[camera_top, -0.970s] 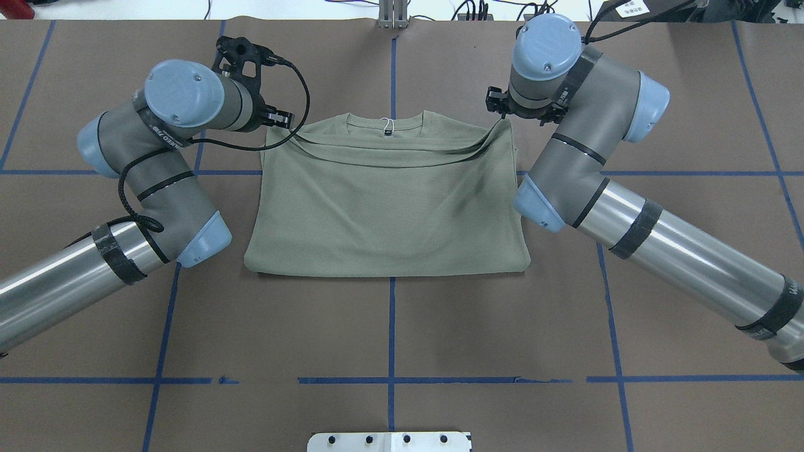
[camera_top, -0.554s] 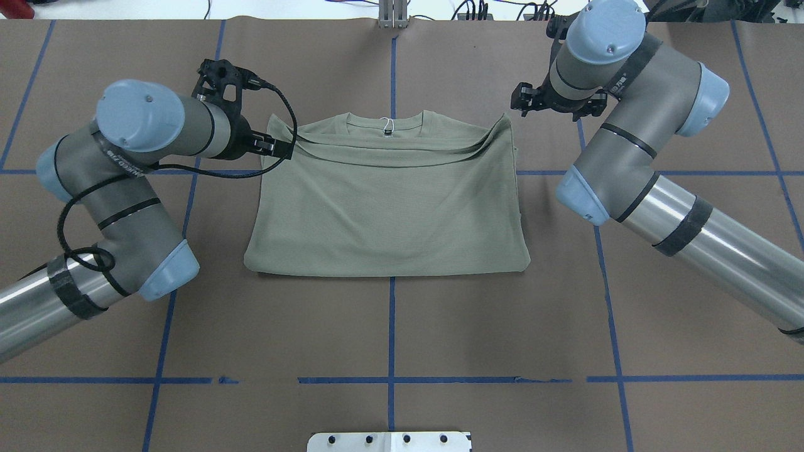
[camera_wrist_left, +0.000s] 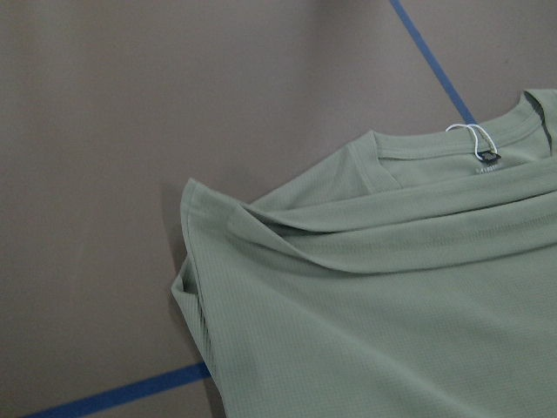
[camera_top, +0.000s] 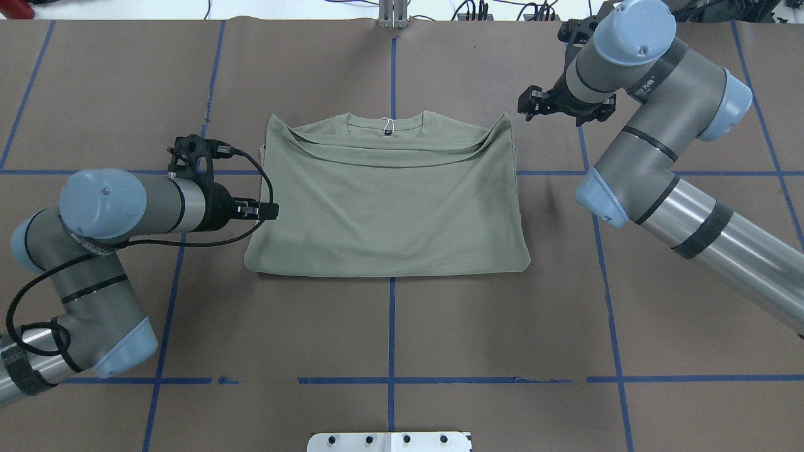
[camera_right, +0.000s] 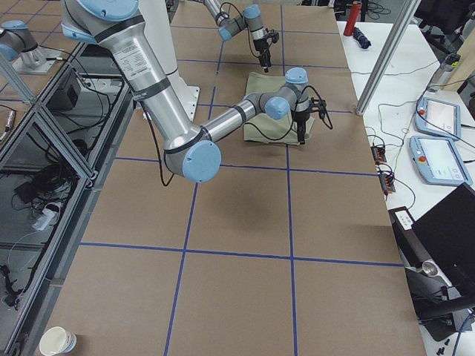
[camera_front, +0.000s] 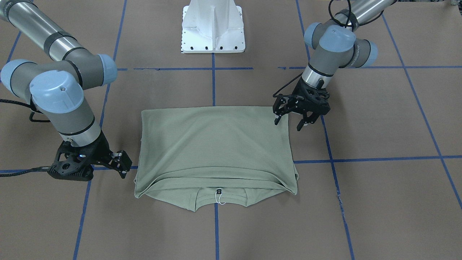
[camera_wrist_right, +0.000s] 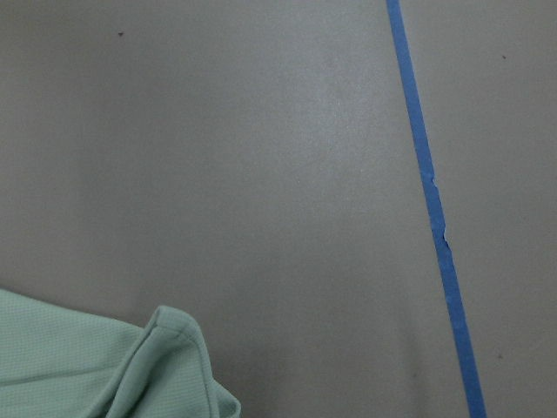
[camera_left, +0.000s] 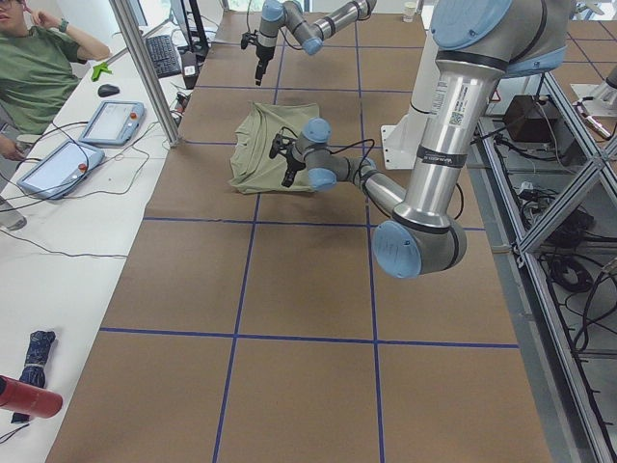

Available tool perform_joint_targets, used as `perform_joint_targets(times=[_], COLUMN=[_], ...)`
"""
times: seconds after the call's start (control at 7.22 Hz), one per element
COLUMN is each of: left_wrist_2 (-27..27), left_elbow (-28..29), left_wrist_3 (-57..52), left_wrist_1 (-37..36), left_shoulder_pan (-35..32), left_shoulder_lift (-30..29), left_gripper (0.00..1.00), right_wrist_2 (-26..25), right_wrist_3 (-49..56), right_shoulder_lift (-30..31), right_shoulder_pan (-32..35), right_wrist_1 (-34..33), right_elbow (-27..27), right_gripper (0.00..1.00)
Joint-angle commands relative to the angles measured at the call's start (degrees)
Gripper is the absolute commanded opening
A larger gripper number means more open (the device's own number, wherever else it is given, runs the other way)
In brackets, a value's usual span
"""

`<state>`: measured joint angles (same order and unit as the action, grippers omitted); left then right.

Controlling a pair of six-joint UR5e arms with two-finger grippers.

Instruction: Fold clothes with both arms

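The pale sage-green shirt (camera_top: 386, 201) lies folded in a rectangle at the table's middle, collar and black neck tag (camera_top: 387, 129) at the far edge. It also shows in the front view (camera_front: 216, 144) and in the left wrist view (camera_wrist_left: 392, 296). My left gripper (camera_top: 269, 210) is open and empty at the shirt's left edge, near its near corner; the front view shows its spread fingers (camera_front: 287, 124). My right gripper (camera_top: 529, 103) is open and empty, just off the shirt's far right corner (camera_wrist_right: 165, 348); in the front view it is low over the table (camera_front: 122, 164).
Brown paper with blue tape lines (camera_top: 391, 326) covers the table. The white pedestal base (camera_front: 213, 29) stands at the robot's side. An operators' bench with tablets (camera_left: 106, 121) and a seated person (camera_left: 34, 68) runs along the far edge.
The left gripper moved from the shirt's far left corner toward the robot along the left edge. The right gripper let go of the far right corner and drew off to the right.
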<state>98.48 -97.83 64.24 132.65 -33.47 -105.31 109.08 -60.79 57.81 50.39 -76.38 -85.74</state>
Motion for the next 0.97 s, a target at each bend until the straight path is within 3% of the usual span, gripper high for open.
perform_joint_targets(times=[0.0, 0.42, 0.55, 0.83], left_wrist_2=[-2.1, -2.2, -2.2, -2.1], left_elbow=[-0.4, -0.4, -0.4, -0.8], left_wrist_3=[5.3, 5.2, 5.3, 5.4], left_wrist_1=[3.8, 3.8, 3.8, 3.8], left_shoulder_pan=[3.4, 4.4, 4.6, 4.7], left_shoulder_lift=[2.2, 4.6, 4.6, 4.5], left_gripper=[0.71, 0.71, 0.61, 0.20], right_wrist_2=[0.1, 0.0, 0.0, 0.0], right_wrist_3=[-0.1, -0.5, -0.5, -0.5], right_shoulder_lift=[0.4, 0.5, 0.5, 0.5], right_shoulder_pan=[0.1, 0.0, 0.1, 0.0], right_wrist_1=[0.1, 0.1, 0.1, 0.1], right_elbow=[-0.9, -1.3, -1.3, -1.3], right_gripper=[1.00, 1.00, 1.00, 1.00])
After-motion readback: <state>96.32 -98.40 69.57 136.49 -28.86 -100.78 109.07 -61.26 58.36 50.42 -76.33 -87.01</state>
